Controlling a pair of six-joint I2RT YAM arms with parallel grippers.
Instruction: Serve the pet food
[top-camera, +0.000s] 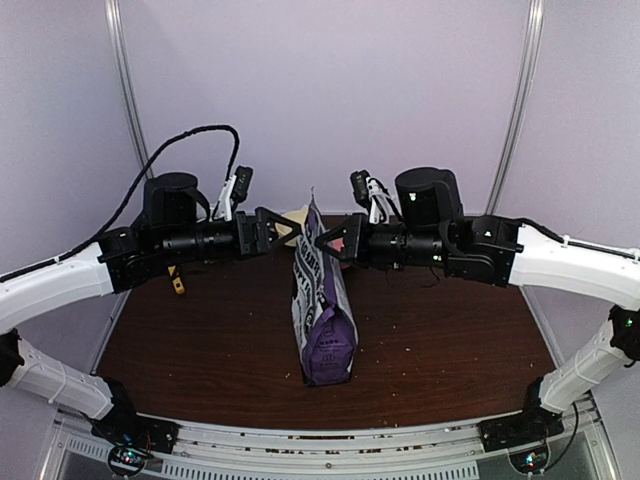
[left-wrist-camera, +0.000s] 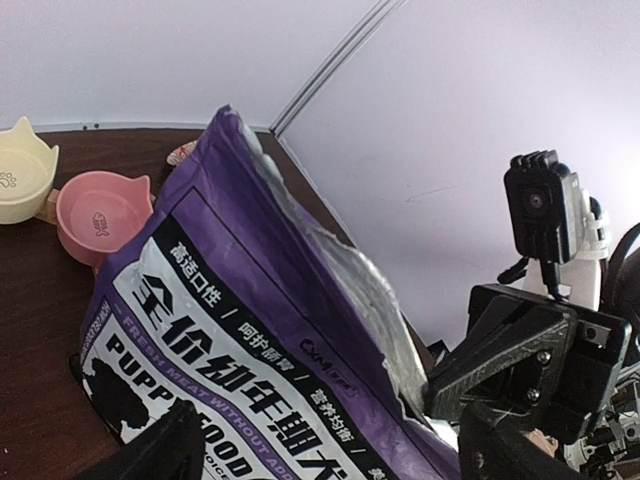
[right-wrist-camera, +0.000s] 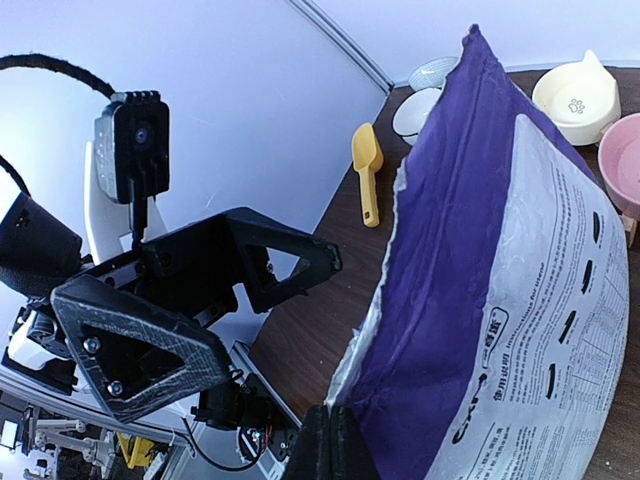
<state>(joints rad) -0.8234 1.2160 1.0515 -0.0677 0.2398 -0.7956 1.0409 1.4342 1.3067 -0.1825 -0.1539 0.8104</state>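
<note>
The purple pet food bag (top-camera: 322, 310) stands upright mid-counter (top-camera: 200, 345). The right jaws are clenched on its torn top edge, while the left jaws gape wide just left of that edge. Behind the bag sit a pink bowl (left-wrist-camera: 98, 215) and a cream bowl (left-wrist-camera: 22, 180). A yellow scoop (right-wrist-camera: 367, 170) lies left of it.

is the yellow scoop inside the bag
No, the yellow scoop lies flat on the table, outside the purple bag.
</note>
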